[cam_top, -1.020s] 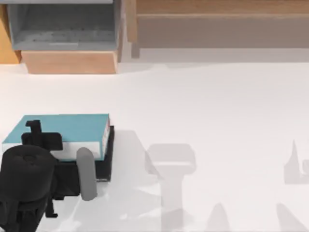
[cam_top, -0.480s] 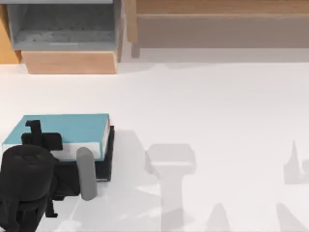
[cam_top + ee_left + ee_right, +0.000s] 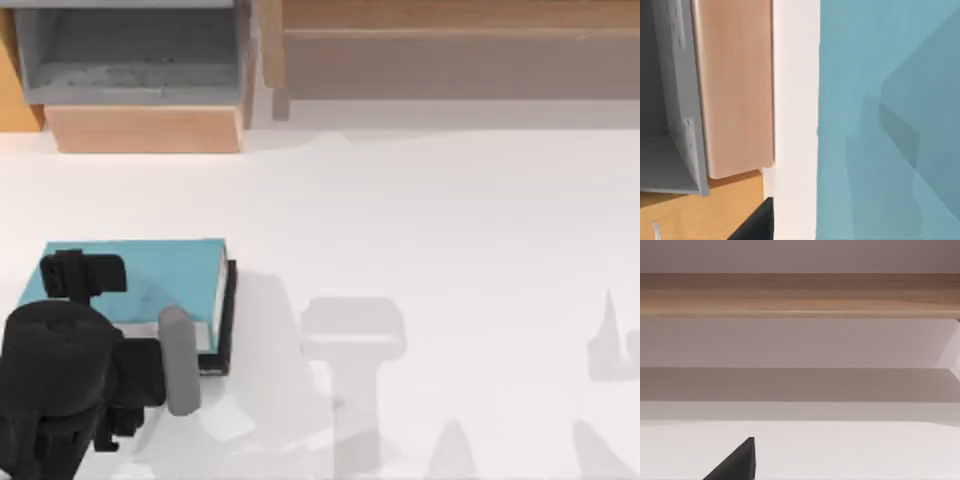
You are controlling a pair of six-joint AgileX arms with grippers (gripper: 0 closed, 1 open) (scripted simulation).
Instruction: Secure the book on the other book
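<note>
the left gripper (image 3: 72, 276) sits over the book (image 3: 170, 268), whose long axis runs left-right atop the other book (image 3: 229, 315); its opening can't be told

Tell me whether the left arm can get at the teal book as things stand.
Probably yes: the left gripper is already over the teal book, which lies on the black book with nothing covering it.

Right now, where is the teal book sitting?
In the top view the teal book lies flat at the table's near left, stacked on the black book, whose edge shows along its right side. The left gripper is over its left end.
</note>
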